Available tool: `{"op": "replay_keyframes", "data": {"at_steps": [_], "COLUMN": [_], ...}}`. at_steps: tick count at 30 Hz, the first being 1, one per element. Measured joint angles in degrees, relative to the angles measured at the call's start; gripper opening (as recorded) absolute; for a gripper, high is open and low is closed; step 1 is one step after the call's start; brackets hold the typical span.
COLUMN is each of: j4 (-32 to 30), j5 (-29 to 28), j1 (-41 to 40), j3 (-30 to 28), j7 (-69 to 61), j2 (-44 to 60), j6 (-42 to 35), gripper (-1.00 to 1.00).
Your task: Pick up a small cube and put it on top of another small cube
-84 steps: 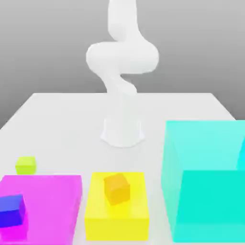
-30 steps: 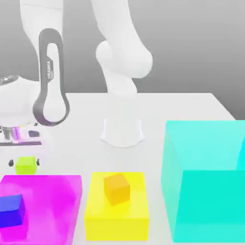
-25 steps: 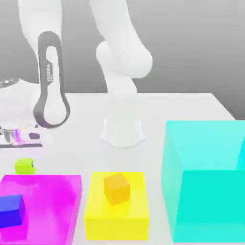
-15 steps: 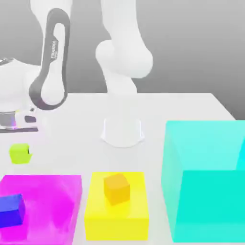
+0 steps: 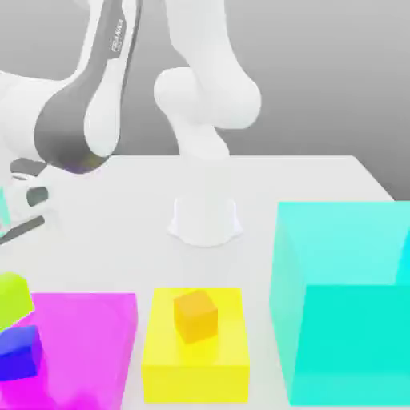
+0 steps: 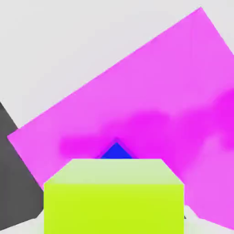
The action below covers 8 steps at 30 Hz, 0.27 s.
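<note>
Exterior view's got the lime cube [image 5: 13, 301] tilted up by the blue cube [image 5: 19, 353], gripper [image 6: 114, 215] clamped on the lime one.

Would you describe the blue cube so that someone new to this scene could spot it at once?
Find the flat magenta block toward the exterior view's left. The blue cube sits on it, near the picture's edge. It is the only deep-blue one, unlike the lime cube just above it in that view and the orange cube on the yellow block.
</note>
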Motion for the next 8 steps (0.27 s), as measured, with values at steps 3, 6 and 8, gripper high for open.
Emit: {"op": "replay_keyframes", "data": {"at_steps": [3, 6, 8], "j4": [0.0, 0.0, 0.7], "j5": [0.0, -0.1, 0.8], "j1": [0.0, 0.1, -0.1], "j3": [0.0, 0.0, 0.3], "j7": [0.0, 0.0, -0.7], "j2": [0.0, 0.4, -2.6], "j6": [0.0, 0.3, -3.3], "gripper": [1.0, 1.0, 1.0]}}
